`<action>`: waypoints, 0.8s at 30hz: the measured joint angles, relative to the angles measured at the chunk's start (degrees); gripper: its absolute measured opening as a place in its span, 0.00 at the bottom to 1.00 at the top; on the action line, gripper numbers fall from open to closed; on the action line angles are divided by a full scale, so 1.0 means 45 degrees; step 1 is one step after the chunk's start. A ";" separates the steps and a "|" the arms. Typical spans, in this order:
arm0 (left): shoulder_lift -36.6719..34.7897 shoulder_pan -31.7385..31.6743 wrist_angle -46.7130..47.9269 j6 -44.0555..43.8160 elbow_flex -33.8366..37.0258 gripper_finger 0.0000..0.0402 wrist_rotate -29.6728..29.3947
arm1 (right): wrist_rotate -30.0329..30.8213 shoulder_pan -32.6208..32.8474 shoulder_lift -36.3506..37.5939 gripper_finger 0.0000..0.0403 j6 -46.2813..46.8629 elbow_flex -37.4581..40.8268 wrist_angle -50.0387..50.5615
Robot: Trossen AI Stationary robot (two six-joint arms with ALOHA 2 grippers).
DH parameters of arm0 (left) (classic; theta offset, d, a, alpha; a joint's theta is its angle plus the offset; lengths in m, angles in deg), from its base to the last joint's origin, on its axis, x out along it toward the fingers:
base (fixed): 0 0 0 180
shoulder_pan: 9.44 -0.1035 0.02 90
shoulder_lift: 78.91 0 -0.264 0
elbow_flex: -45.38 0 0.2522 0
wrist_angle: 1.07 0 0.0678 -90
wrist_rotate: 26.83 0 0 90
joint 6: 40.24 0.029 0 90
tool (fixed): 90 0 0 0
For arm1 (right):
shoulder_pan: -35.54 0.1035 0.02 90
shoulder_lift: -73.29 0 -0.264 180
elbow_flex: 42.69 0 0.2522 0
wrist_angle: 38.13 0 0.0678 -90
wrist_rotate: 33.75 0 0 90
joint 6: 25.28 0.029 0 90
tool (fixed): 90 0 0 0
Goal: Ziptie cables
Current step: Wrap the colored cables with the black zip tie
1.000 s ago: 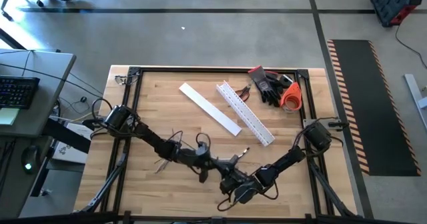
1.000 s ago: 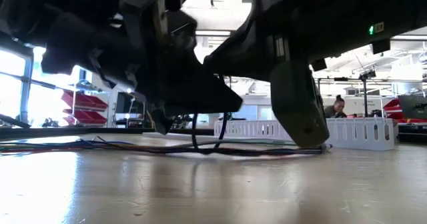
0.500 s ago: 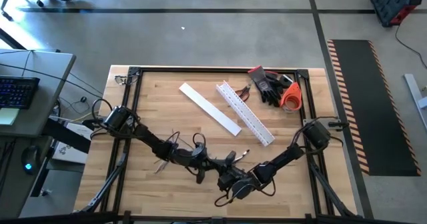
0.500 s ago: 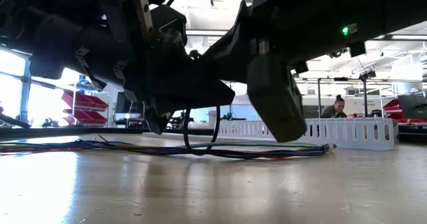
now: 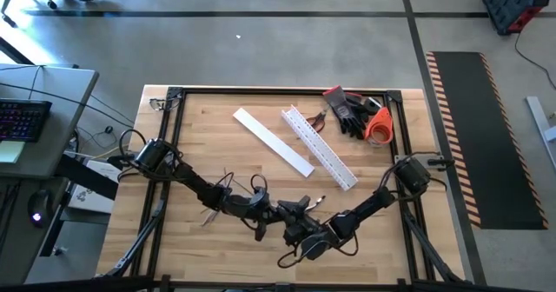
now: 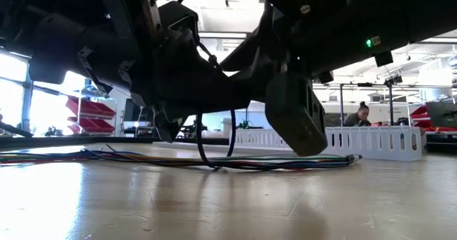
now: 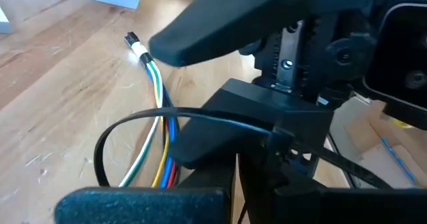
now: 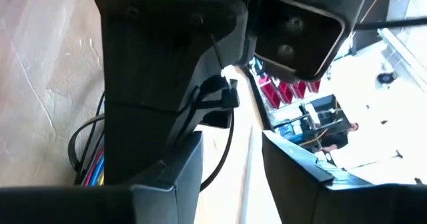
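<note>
Cables (image 6: 271, 163): limp, light, I would grip mid-bundle | left gripper (image 5: 263, 212): pinching black ziptie loop (image 7: 133, 127) | right gripper (image 5: 294, 226): fingers apart.

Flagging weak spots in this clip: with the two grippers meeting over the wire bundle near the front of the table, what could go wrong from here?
1. The black zip tie loop hangs loosely around the cables; if the left gripper slips, it may spring open.
2. The right gripper stands open close to the left one, so the fingers could collide.
3. The cables lie loose on the table and could fan out of the loop.
</note>
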 joint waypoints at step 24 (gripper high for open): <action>-0.0015 -0.0344 0.0010 -0.0427 -0.0024 0.00 0.0669 | -0.0909 -0.0002 -0.0024 0.00 -0.0925 0.0033 0.0064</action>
